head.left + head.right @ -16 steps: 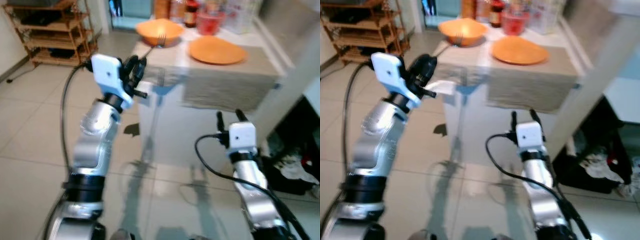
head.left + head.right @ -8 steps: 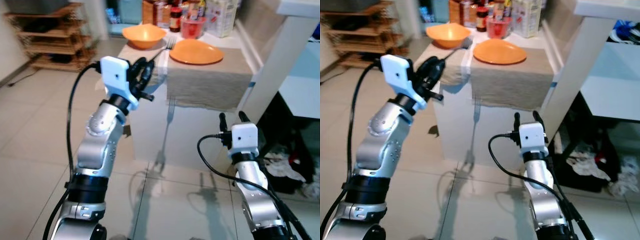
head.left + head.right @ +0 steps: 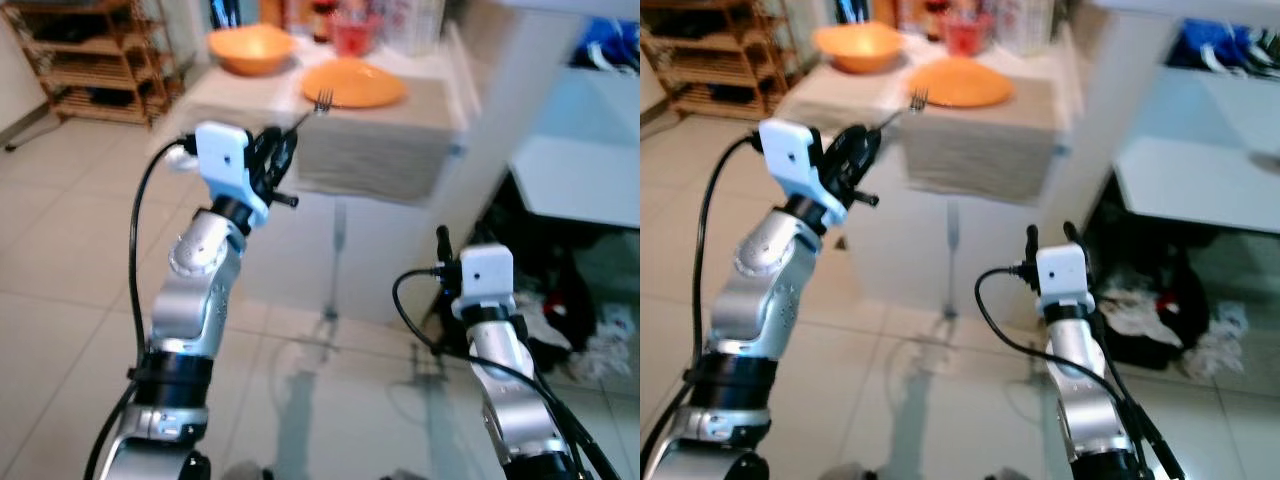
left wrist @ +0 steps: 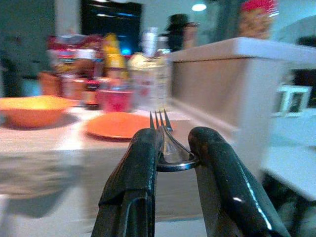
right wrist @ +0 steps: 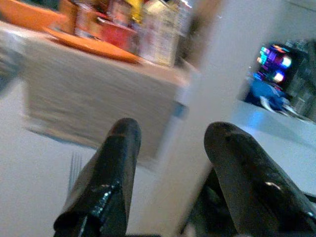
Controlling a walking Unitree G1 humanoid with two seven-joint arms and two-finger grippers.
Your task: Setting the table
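so the left gripper (image 4: pixel 170 163) is clamped on a fork (image 4: pixel 165 143), fingers closed on the handle w/ tines pointing up and fwd at the table (image 3: pixel 370 150), held raised just short of its near edge. on the table there's already an orange plate (image 3: pixel 353 83), an orange bowl (image 3: pixel 250 46) and a red cup (image 3: pixel 352 35) w/ jars behind, so setting looks partly done, and i'd judge what's left is to lay the fork beside the plate. right gripper (image 5: pixel 170 173) hangs low, fingers spread apart w/ nothing between them
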